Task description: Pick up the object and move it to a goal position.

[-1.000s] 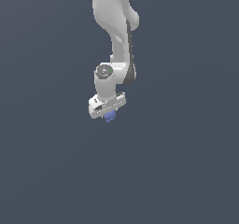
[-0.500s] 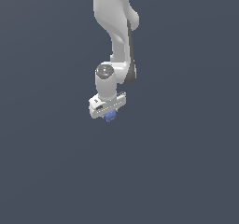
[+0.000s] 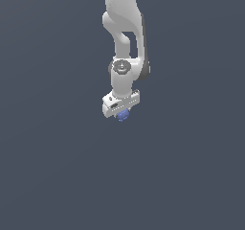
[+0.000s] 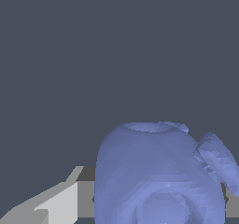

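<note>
Arm hanging near frame centre, a small blue-violet lump at its tip.

In the exterior view the white arm [image 3: 125,47] comes down from the top centre of the frame, and the gripper [image 3: 122,115] sits just above the middle, slightly left of centre, against a plain dark grey backdrop. The object [image 3: 123,115] shows as a tiny blue-violet bump right under the gripper body, held between the fingers, which are set wide apart around it. In the wrist view the object [image 4: 161,174] fills the lower right of the frame, rounded, with a rimmed top and a lobe on one side; a pale grey finger [image 4: 56,202] shows at the lower left beside it. Against the frames from a second and half a second ago, arm, gripper and object have moved a little to the right and slightly up.
</note>
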`<state>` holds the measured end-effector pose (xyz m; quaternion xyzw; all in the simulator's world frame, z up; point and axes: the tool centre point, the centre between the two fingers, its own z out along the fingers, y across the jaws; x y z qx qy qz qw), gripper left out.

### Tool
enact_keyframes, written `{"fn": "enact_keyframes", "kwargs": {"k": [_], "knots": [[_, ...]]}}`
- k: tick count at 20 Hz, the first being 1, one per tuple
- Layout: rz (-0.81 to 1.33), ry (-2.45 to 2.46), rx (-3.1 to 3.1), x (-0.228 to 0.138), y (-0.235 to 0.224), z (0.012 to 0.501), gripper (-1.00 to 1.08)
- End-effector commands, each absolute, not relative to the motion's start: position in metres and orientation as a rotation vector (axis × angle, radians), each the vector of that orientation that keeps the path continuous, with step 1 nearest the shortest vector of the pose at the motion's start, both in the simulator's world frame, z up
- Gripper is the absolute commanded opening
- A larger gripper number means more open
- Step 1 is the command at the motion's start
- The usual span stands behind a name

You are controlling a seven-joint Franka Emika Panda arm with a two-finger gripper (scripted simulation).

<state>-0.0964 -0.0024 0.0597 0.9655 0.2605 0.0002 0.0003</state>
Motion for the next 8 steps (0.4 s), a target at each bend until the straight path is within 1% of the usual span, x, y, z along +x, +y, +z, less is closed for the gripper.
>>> {"fn": "enact_keyframes", "kwargs": {"k": [1,8], "knots": [[0.000,0.818,3.032,-0.100,0.013,0.065,-1.00],[0.000,0.819,3.033,-0.103,0.031,0.071,-1.00]]}}
